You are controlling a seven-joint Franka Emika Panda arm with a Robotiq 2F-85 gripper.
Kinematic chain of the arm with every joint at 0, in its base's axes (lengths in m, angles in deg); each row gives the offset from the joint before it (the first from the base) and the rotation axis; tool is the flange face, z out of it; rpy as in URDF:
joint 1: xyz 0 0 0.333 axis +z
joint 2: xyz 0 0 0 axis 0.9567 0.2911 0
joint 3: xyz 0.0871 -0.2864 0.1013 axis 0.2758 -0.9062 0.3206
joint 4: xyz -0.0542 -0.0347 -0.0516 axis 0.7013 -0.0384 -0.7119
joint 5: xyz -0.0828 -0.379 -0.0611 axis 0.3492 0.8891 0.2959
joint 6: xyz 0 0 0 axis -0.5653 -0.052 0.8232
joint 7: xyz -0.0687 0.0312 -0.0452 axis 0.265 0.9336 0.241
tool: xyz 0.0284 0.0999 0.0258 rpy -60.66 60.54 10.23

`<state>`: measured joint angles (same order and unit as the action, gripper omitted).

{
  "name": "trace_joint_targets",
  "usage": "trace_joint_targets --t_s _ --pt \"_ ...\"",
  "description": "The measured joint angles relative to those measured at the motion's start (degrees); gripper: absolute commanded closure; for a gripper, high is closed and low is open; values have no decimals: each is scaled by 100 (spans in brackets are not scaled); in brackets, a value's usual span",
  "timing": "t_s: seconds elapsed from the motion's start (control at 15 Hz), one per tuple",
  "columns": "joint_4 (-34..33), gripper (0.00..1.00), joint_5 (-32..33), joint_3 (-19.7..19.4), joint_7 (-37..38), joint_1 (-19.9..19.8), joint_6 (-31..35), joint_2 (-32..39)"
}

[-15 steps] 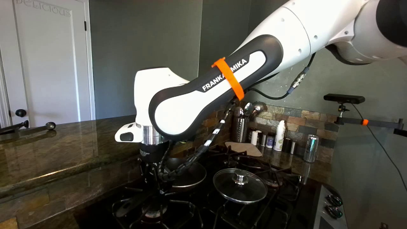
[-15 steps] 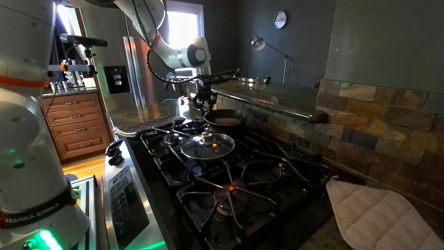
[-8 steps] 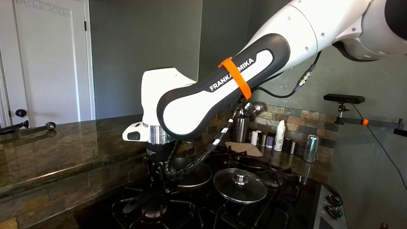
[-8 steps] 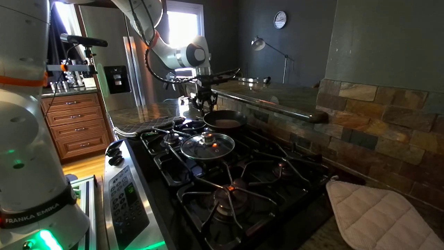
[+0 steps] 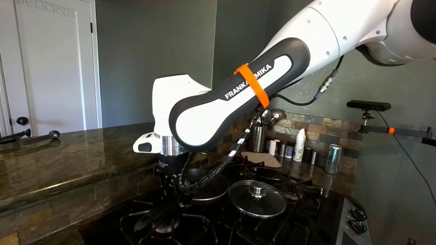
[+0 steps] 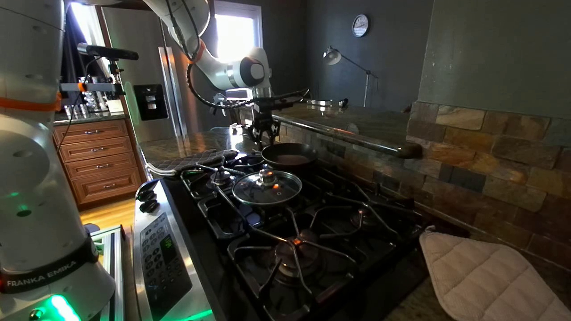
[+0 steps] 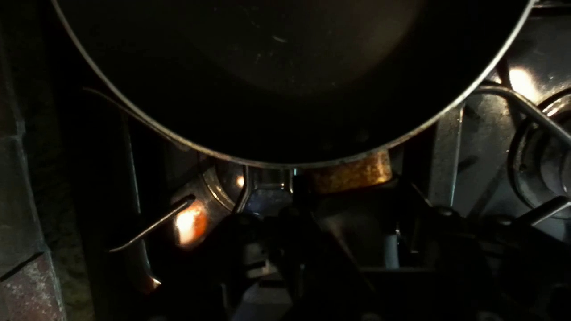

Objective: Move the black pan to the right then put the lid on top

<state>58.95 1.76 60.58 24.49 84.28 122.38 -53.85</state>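
Jutting from the gripper (image 6: 266,139) clamped on its handle (image 5: 144,222), the black pan (image 6: 290,157) is held over the stove (image 6: 209,263). Room is shown between its rim (image 7: 276,166) and the tiled wall (image 7: 29,285); toward the lid (image 5: 257,204), hardly any seems available.

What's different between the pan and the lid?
The pan is dark and opaque; the lid is see-through glass. The pan has a handle at its side, while the lid has a shiny knob at its centre. The pan is hollow side up; the lid, knob up. Both are round.
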Motion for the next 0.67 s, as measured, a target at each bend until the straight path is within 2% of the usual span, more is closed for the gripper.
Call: trace_joint_targets --t_s 0.67 --pt "22 77 396 -171 -13 -130 -66 1"
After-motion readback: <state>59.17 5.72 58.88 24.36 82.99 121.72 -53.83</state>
